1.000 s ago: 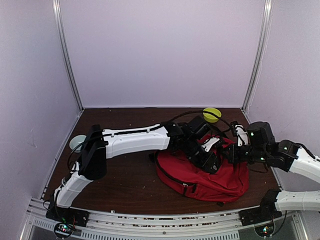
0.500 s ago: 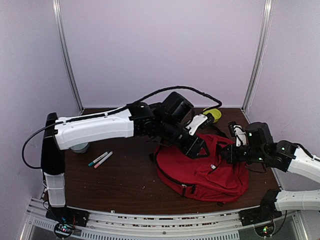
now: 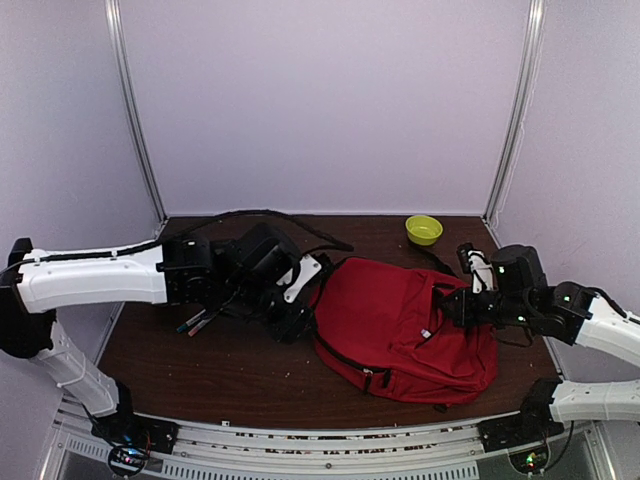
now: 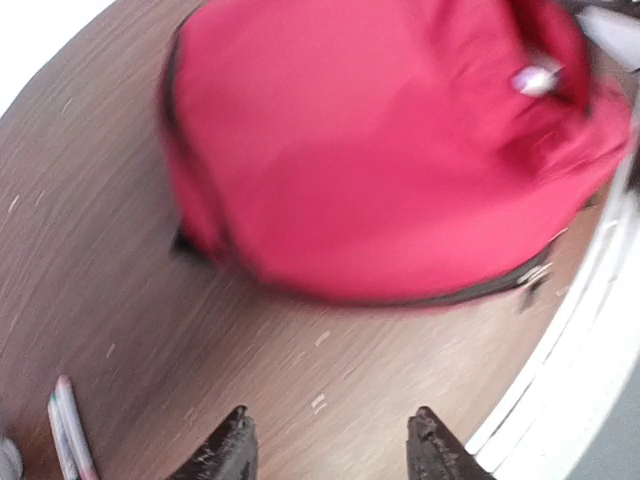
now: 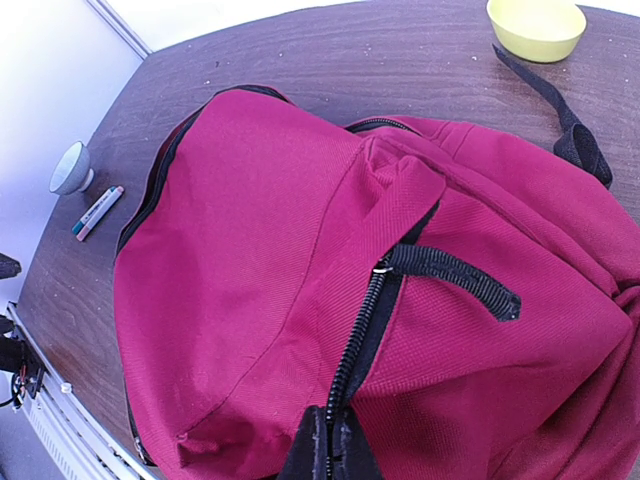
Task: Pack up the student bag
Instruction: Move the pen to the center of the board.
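The student bag [image 3: 400, 320] is a large red backpack lying flat on the right half of the table, its black zipper [image 5: 365, 330] running up the middle in the right wrist view. My right gripper [image 5: 330, 455] is shut on that zipper line at the near edge of the student bag [image 5: 270, 240]; from above, the right gripper [image 3: 452, 305] sits at the bag's right side. My left gripper [image 4: 330, 445] is open and empty, hovering over bare wood just left of the student bag [image 4: 380, 150]. The top view puts the left gripper [image 3: 293, 322] by the bag's left edge.
Two markers [image 3: 196, 322] lie on the table partly under the left arm, also in the markers' wrist views [image 5: 97, 212] [image 4: 66, 432]. A yellow bowl [image 3: 424, 229] stands at the back right. A small pale bowl [image 5: 72, 167] sits at the far left. A black strap [image 5: 560, 110] trails toward the yellow bowl [image 5: 535, 25].
My left arm has swung away from over the bag to the left and risen a little, uncovering the bag's top. The right gripper has kept its hold.
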`<state>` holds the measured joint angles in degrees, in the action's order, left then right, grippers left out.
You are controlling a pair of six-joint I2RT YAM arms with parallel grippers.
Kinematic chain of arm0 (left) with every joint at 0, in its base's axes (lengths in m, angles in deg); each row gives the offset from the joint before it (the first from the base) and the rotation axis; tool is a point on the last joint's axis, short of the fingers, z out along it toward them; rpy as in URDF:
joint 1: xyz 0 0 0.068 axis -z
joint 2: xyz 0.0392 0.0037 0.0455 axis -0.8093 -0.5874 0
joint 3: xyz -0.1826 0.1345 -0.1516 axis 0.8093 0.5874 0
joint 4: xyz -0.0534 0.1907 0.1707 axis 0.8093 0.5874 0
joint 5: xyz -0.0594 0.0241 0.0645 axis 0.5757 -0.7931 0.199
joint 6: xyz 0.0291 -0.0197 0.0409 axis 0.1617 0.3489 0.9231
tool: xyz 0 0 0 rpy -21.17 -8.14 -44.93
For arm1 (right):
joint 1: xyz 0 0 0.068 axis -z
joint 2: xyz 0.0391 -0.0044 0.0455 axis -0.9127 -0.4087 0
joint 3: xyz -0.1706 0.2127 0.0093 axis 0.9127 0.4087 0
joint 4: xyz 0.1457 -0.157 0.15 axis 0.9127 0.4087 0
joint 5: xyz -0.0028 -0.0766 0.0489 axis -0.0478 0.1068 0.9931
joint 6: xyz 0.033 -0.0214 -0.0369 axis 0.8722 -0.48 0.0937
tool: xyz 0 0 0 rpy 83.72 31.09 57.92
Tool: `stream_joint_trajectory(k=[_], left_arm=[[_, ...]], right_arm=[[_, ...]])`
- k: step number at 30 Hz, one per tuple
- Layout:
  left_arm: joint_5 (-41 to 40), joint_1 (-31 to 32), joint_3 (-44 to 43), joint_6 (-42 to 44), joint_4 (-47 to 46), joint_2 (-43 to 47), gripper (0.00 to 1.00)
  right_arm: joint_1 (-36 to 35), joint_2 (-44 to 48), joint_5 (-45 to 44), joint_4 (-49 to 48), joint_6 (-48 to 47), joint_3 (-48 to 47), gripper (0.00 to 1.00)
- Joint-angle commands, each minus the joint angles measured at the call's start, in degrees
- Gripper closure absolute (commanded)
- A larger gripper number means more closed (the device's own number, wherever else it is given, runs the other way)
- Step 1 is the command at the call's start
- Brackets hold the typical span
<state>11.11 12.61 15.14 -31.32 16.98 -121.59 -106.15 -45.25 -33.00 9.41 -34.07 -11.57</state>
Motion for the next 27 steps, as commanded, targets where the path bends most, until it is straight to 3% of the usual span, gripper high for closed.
stream_joint_trajectory(k=[1,11,20,27], left_arm=[[-9.3,-2.0,8.1,-7.3,2.6,5.6,0.43],[-11.0,-15.6,24.7,-15.8,2.7,14.9,0.23],[-11.2,-27.5,28.2,-14.4,-2.1,12.6,0.22],[-4.4,-34.0,27.2,-10.4,-7.5,8.9,0.24]], right_arm=[[-0.4,-0.6,0.3,-2.1,0.3,0.2,1.0],[-0.4,-1.4,1.3,-2.0,0.6,-0.4,1.0],[-0.4,0.0,1.5,-2.0,1.9,1.4,1.0],[-0.4,1.1,0.8,-0.4,1.6,0.9,1.0]])
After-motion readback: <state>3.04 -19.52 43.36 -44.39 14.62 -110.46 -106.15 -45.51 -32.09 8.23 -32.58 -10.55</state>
